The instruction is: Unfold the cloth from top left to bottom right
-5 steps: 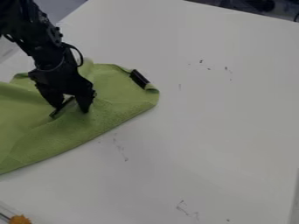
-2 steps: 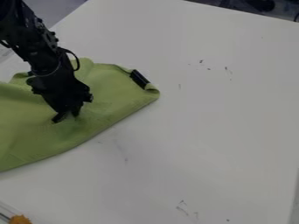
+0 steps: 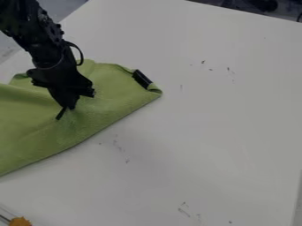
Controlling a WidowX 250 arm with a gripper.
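Green cloth (image 3: 112, 99), one piece, a pinch of it between two closed fingers of one end effector (image 3: 66, 111).

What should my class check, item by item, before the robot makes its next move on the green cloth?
1. Gripper positioned at the green cloth: ok.
2. Cloth securely caught by the gripper: cannot tell.
3. Cloth spread out flat: not ok; its right-hand corner curls over beside the black strip.
4. Whole cloth in view: not ok; it runs past the picture's left edge.
5. Orange object apart from the cloth: ok, it sits at the lower left corner.
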